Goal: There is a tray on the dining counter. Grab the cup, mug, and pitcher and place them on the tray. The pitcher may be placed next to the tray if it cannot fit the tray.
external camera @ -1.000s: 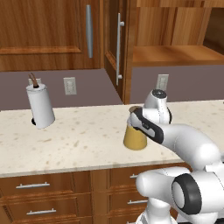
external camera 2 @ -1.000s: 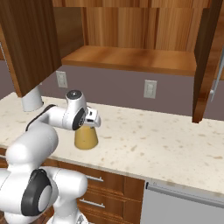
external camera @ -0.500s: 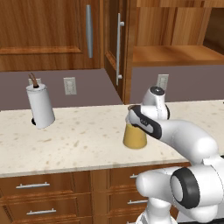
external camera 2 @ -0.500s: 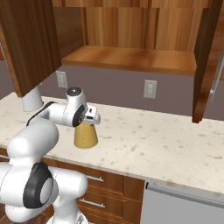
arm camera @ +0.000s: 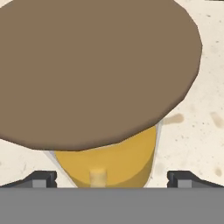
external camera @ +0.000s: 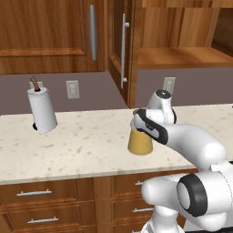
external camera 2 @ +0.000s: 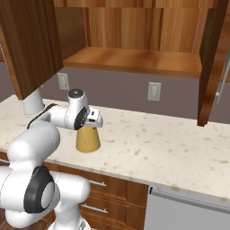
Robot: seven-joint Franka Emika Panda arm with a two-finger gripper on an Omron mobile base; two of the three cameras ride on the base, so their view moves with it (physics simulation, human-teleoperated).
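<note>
The pitcher [external camera: 139, 144] is a clear cone with orange liquid, standing upright on the speckled wall-side counter [external camera: 82, 145]. My gripper [external camera: 135, 123] sits right at its top, open, with the jaws spread beside the lid. In the right base view the gripper [external camera 2: 93, 122] hangs over the pitcher [external camera 2: 87, 140]. Seen from the hand, the brown round lid [arm camera: 96, 65] looms very close, with the fingertips [arm camera: 41, 178] apart at both lower corners and the gripper [arm camera: 112, 177] centred over the pitcher's body. The tray, cup, mug and dining counter are out of view.
A white paper towel roll [external camera: 42, 111] stands at the counter's left. Open wooden cabinet doors [external camera: 122, 50] hang above, and an open shelf [external camera 2: 134, 60] sits over the counter. Another door [external camera 2: 211, 58] hangs at the right. Drawers [external camera: 45, 195] lie below the counter's front edge.
The hand has shifted only slightly over the pitcher's lid. The jaws stay open and the pitcher has not moved.
</note>
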